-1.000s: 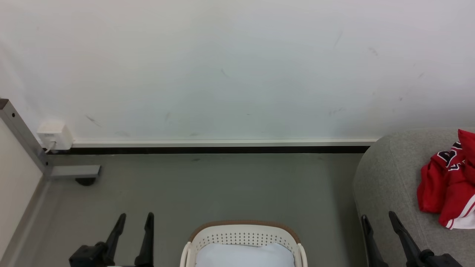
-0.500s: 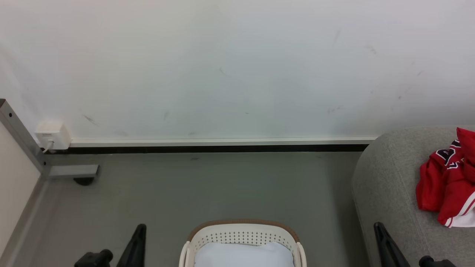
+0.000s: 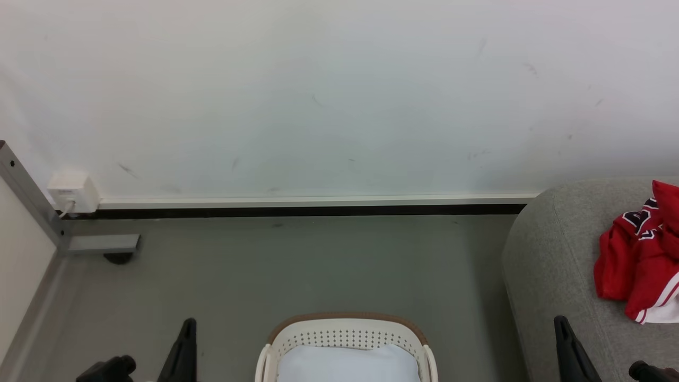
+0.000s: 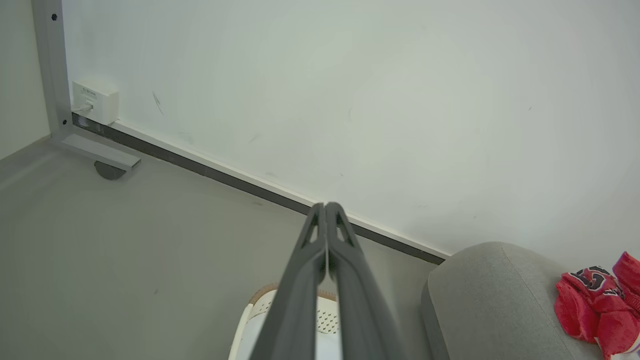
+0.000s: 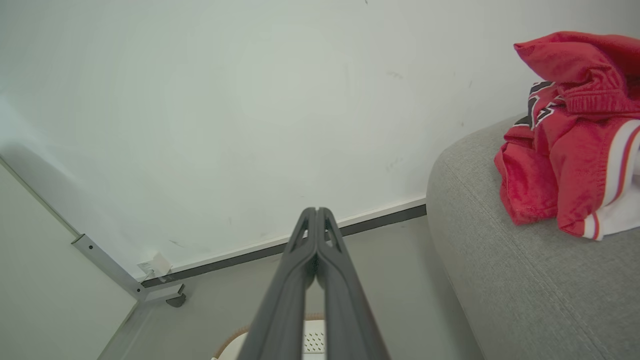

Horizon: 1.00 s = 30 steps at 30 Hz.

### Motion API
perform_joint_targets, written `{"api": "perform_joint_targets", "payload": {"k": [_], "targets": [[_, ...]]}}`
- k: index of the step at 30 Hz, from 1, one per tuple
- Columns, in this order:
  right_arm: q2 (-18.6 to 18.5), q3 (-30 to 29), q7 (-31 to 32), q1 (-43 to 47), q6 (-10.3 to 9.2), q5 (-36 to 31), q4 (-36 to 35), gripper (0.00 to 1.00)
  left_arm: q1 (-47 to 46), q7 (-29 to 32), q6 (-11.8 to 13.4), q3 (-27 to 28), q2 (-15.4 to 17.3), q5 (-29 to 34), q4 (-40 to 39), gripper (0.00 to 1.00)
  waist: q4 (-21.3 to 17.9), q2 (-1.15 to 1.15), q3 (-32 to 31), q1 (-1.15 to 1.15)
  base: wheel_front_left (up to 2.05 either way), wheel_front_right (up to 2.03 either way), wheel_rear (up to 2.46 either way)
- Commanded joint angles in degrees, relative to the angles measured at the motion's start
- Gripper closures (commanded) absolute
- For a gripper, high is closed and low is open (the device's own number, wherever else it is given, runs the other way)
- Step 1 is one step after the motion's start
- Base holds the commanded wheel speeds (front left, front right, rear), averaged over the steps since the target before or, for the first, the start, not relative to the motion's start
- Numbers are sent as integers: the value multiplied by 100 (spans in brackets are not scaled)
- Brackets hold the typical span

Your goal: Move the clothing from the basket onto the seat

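Observation:
Red clothing (image 3: 639, 268) with white trim and black letters lies bunched on the grey seat (image 3: 557, 276) at the right. The wrist views show the same heap of clothing (image 5: 570, 145) (image 4: 597, 310) on the seat (image 5: 515, 280) (image 4: 480, 300). The cream basket (image 3: 345, 339) with its brown rim stands at the bottom centre and holds a pale white-blue pad (image 3: 347, 366). My left gripper (image 3: 186, 324) is shut and empty, left of the basket. My right gripper (image 3: 560, 321) is shut and empty, by the seat's front edge. Both wrist views show the fingers pressed together: left gripper (image 4: 326, 206), right gripper (image 5: 316, 210).
A white wall with a dark skirting strip (image 3: 307, 211) runs across the back. At the left stand a grey metal frame leg (image 3: 101, 244) and a white wall socket box (image 3: 71, 192). Grey floor (image 3: 297, 270) lies between wall and basket.
Both grippers have gone from open to shut and sunk lower in the head view. The head view has shifted slightly. The clothing lies as before.

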Motion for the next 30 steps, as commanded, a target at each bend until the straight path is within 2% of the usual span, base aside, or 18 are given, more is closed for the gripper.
{"api": "perform_joint_targets", "payload": {"k": [1,30], "targets": [[-49,-48,28,-204,-1,221,-61,100,-160,63,-4,49,15,-261,-103,100,-1,0,3,0,0,0,0],[-109,-343,587,-451,-4,2531,34,100,-304,684,-9,294,-21,-2617,-181,100,-35,0,67,0,0,0,0]]}}
